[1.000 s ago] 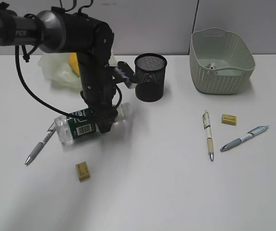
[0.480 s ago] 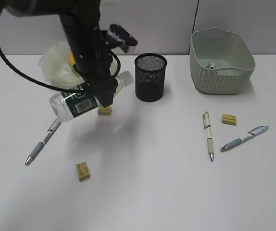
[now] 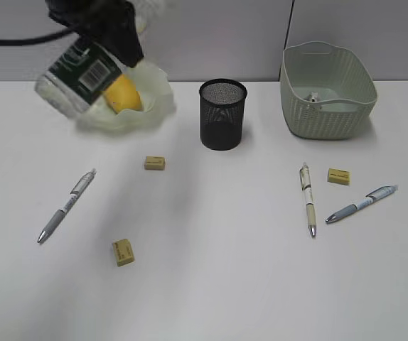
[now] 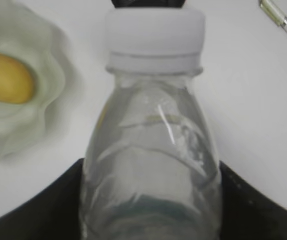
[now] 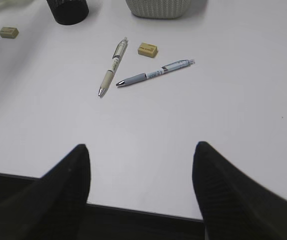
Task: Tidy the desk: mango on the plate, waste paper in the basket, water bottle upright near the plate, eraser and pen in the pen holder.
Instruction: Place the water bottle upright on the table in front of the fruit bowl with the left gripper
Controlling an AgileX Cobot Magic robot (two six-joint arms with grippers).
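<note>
My left gripper [image 3: 103,39] is shut on the water bottle [image 3: 76,74], which hangs tilted in the air high above the desk in front of the plate [image 3: 151,114]. Up close the clear bottle [image 4: 153,150] fills the left wrist view, white cap [image 4: 156,37] pointing away, between my left gripper's [image 4: 151,200] black fingers. The mango [image 3: 122,94] lies on the plate. The black pen holder [image 3: 222,114] stands mid-desk. Waste paper [image 3: 314,96] lies in the basket [image 3: 328,117]. Erasers [image 3: 154,163] [image 3: 124,252] [image 3: 338,176] and pens [image 3: 65,206] [image 3: 308,199] [image 3: 361,204] lie on the desk. My right gripper [image 5: 141,146] is open over the desk's near edge.
The right wrist view shows two pens [image 5: 112,67] [image 5: 156,72] and an eraser [image 5: 147,49] ahead of the open fingers, with the basket [image 5: 158,7] and pen holder [image 5: 67,10] at the far edge. A grey wall runs behind the desk.
My left gripper has lifted the bottle off the desk and raised it nearly straight up. An eraser it hid now shows.
</note>
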